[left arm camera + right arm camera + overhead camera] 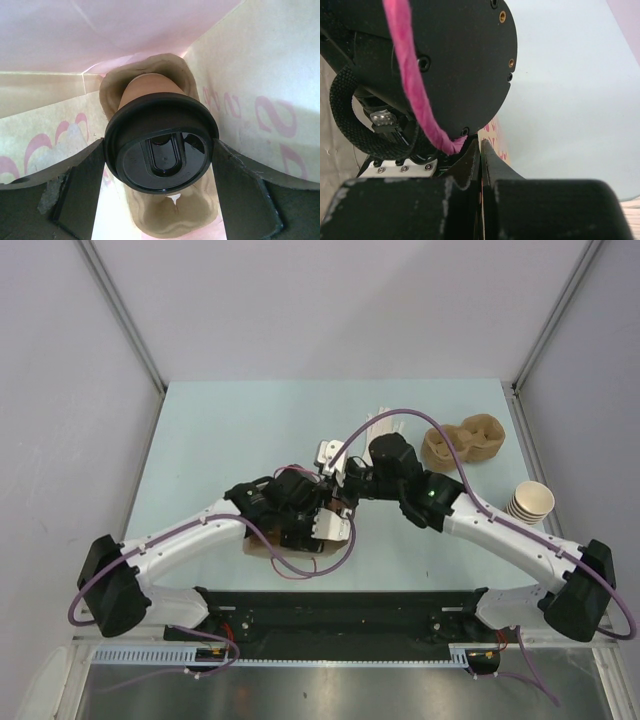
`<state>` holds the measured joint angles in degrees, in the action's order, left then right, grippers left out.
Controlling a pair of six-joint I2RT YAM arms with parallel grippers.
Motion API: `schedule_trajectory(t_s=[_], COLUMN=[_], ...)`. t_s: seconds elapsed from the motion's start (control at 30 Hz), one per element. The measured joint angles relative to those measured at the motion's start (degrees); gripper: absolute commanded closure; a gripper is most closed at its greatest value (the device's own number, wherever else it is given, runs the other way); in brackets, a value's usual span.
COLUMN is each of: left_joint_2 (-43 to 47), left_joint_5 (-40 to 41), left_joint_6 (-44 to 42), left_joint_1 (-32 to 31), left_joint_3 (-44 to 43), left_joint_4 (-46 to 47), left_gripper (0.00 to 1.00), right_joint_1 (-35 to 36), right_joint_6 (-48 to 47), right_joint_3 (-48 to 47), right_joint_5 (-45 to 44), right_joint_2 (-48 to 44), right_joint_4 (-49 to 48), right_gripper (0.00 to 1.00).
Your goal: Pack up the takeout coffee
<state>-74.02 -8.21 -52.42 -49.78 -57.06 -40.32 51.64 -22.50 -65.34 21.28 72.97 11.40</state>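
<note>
The takeout coffee (161,145), a brown paper cup with a black lid, stands inside a kraft paper bag (260,90) printed in pink. It sits in a socket of a brown pulp carrier (170,222) at the bag's bottom. My left gripper (160,150) reaches into the bag, and both fingers (85,190) press the sides of the lid. In the top view the left arm hides the cup, and only the bag (262,548) shows. My right gripper (480,147) is shut on the bag's upper edge (496,137), close beside the left wrist.
A second pulp carrier (462,443) lies at the back right. A stack of lidless paper cups (530,502) stands near the right edge. White items (385,430) lie behind the grippers. Both arms meet at the table's middle.
</note>
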Motion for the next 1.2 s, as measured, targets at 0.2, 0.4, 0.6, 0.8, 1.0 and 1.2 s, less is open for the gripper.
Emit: schedule_trajectory(t_s=[0.2, 0.4, 0.6, 0.8, 1.0, 1.2], left_joint_2=[-2.51, -5.2, -6.97, -8.59, -9.99, -10.93], left_joint_5=[-3.06, -7.48, -11.43, -14.64, -16.98, -18.64], left_joint_6=[-0.44, -1.9, -2.62, -2.71, -2.69, -2.67], left_joint_1=[2.43, 6.08, 8.87, 10.93, 11.98, 12.61], left_joint_3=[-0.52, -1.68, -2.45, -3.37, -3.61, -3.61], left_joint_4=[0.98, 1.4, 1.42, 1.57, 2.23, 3.08], left_gripper=[0.91, 0.93, 0.95, 0.96, 0.96, 0.95], right_joint_1=[-2.93, -5.38, -7.13, -8.52, -9.14, -9.6], right_joint_6=[-0.02, -0.07, -0.09, -0.09, -0.15, -0.24], right_joint_3=[-1.7, -3.96, -5.97, -7.58, -8.24, -8.41], right_joint_5=[4.28, 6.56, 8.5, 9.77, 10.12, 10.32], right_joint_2=[3.15, 6.45, 9.35, 11.61, 12.55, 13.05], right_joint_4=[0.07, -0.39, -0.61, -0.66, -0.68, -0.85], right_gripper=[1.0, 1.0, 1.0, 1.0, 1.0, 1.0])
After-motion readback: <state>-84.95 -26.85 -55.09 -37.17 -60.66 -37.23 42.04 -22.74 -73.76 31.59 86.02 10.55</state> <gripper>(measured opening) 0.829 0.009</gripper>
